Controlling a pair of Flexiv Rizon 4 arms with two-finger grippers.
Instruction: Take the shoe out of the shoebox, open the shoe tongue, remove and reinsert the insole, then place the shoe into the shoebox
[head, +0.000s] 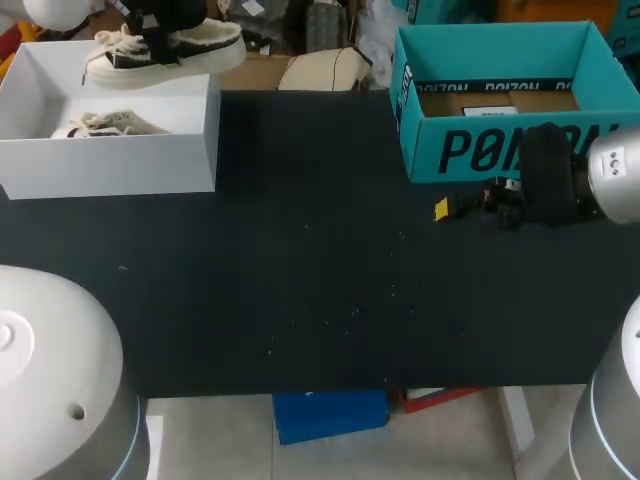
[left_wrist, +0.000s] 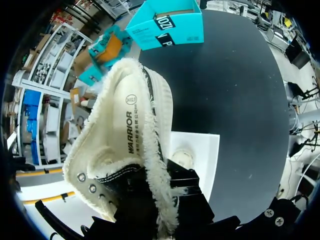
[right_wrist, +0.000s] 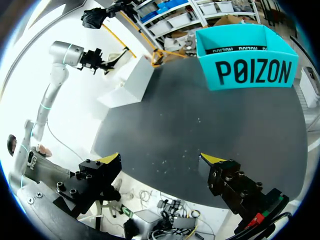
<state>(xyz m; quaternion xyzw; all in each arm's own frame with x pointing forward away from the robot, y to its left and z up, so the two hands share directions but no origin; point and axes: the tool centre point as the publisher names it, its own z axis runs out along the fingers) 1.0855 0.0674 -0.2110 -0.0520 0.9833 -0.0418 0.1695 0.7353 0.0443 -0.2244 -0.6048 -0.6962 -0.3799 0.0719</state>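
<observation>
A cream shoe with dark upper and fuzzy trim hangs above the far wall of the white shoebox, my left gripper shut on it. In the left wrist view the shoe shows its cream sole, and its collar sits between the black fingers, which hide the yellow tips. A second shoe lies inside the box. My right gripper stands open and empty over the bare table, in front of the teal box.
The teal open-topped box stands at the back right, with a cardboard piece inside. The white shoebox is at the back left. Between them lies the dark tabletop.
</observation>
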